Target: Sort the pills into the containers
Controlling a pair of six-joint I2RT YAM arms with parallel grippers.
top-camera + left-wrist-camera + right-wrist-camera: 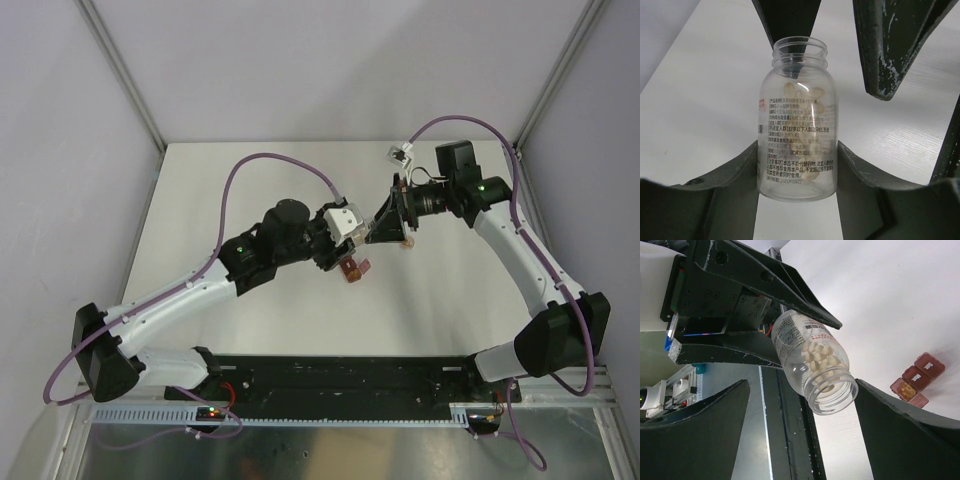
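Observation:
A clear labelled bottle (797, 125) is held up off the table, with my left gripper (796, 150) shut on its lower body. Cream pills (822, 355) lie inside it, and its open mouth (832, 390) tilts toward the right wrist camera. My right gripper (802, 382) stands open astride the mouth; one finger (900, 430) is close to the rim, the other well apart. Its fingers (890, 50) show dark beyond the bottle in the left wrist view. The dark red containers (917, 382) (353, 268) lie on the white table under both grippers; one open compartment (905, 391) shows an orange mass.
A black rail (330, 375) with both arm bases runs along the near edge. Grey walls and metal posts (125, 75) close in the white table (240, 180) on the left, back and right. A small pale object (407, 243) lies below the right gripper.

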